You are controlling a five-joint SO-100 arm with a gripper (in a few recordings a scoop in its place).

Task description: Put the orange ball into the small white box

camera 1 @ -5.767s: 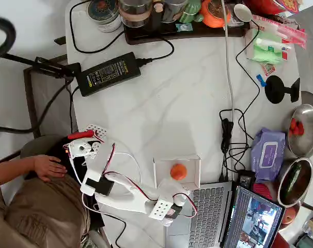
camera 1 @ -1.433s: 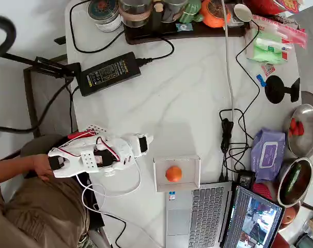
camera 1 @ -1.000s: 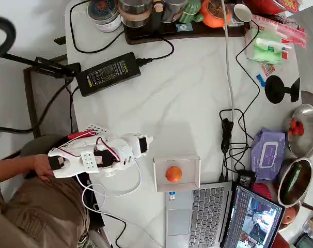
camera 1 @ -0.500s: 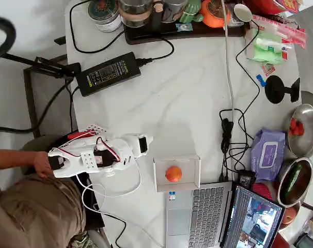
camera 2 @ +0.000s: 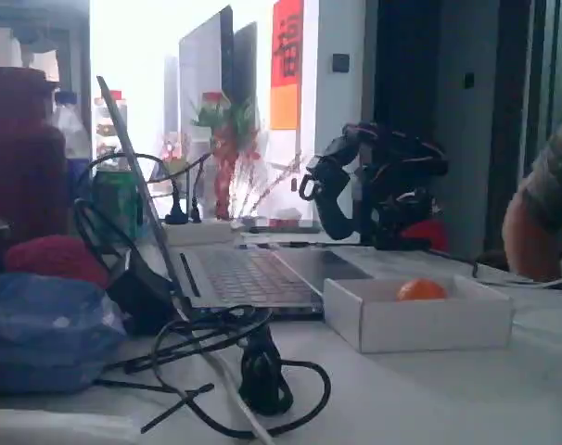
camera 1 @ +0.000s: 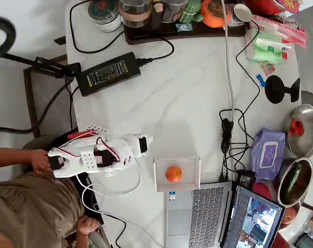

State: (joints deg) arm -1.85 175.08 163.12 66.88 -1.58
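Inside the small white box lies the orange ball, well apart from the closed fingers.

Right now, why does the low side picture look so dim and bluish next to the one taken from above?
In the fixed view a bright window behind the table washes out to white, so the folded robot arm is nearly a silhouette, and everything has a soft blue cast; the small orange ball in the shallow white cardboard box still reads clearly. The overhead view is evenly lit and sharp, with the ball casting little shadow.

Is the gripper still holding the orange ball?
No, the overhead view shows the orange ball lying inside the small white box, apart from the gripper.
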